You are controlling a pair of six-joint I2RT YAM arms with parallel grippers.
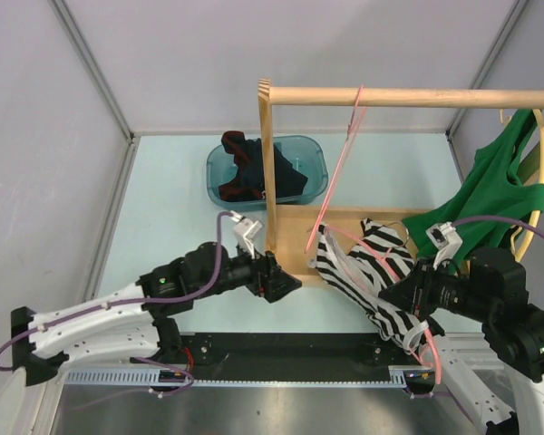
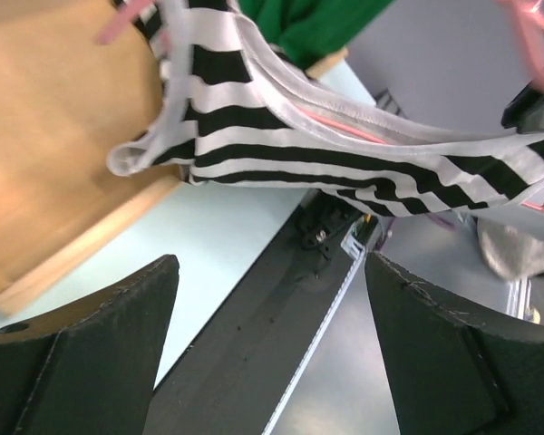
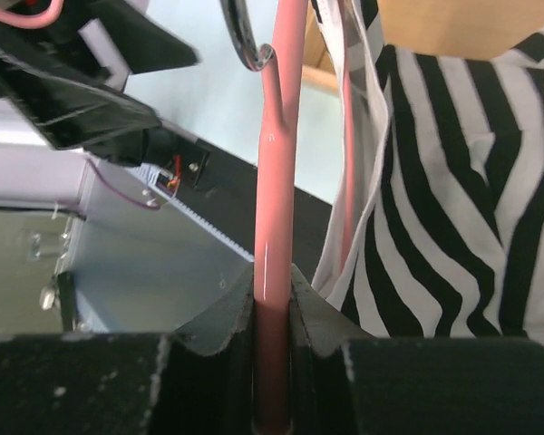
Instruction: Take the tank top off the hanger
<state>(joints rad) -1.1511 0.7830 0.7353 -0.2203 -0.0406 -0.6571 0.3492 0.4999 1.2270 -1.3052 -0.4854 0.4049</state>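
A black-and-white striped tank top (image 1: 367, 276) hangs on a pink hanger (image 1: 386, 256) and droops in front of the wooden rack base. My right gripper (image 1: 410, 295) is shut on a pink hanger bar (image 3: 274, 163), with the striped cloth (image 3: 471, 181) just to its right. My left gripper (image 1: 286, 283) is open and empty beside the rack's upright post, left of the tank top. In the left wrist view its gripper (image 2: 272, 272) points at the striped cloth (image 2: 344, 163), which lies ahead and clear of the fingers.
A wooden rack (image 1: 399, 96) holds a second, empty pink hanger (image 1: 340, 163) and a green top (image 1: 494, 186) at the right. A teal bin (image 1: 313, 149) with dark clothes stands behind the rack. A black rail (image 1: 281, 349) runs along the near edge.
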